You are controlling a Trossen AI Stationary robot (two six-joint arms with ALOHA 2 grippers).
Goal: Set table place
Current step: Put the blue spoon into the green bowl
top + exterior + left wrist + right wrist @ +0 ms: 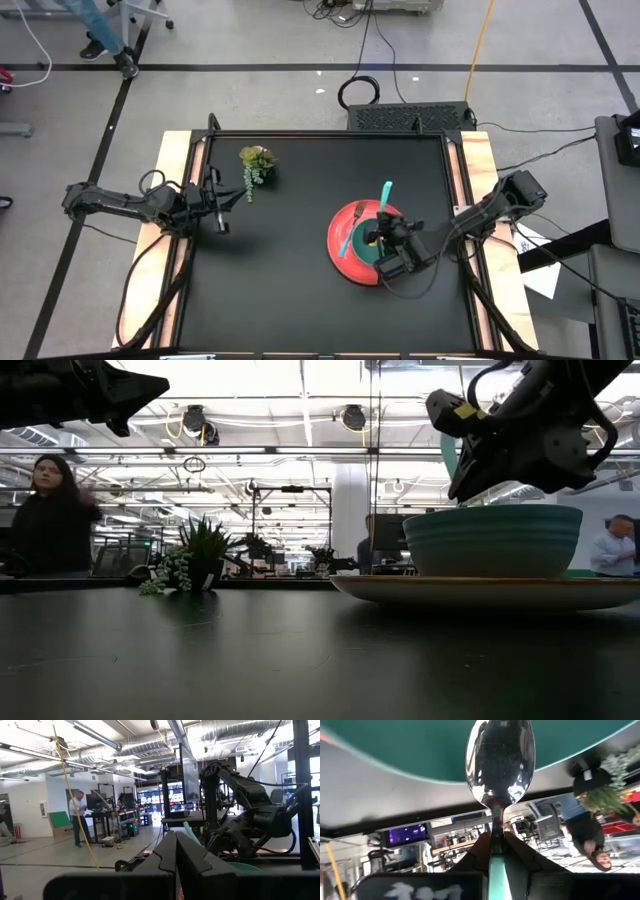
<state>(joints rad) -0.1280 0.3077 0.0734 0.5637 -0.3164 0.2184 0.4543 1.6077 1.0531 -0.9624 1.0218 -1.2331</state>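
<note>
The right gripper [492,845], jaws clamped on the spoon [500,760], hovers over the bowl [492,540]. Lift clear before swinging aside. The left gripper [175,865] waits, jaws closed and empty.

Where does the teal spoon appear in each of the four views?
High view: spoon right of centre, handle sticking up above the red plate.
Low view: a teal sliver behind the right gripper, above the bowl.
Left wrist view: teal handle at centre.
Right wrist view: spoon at top centre, gripped.
Shared landmark: the bowl.
</note>
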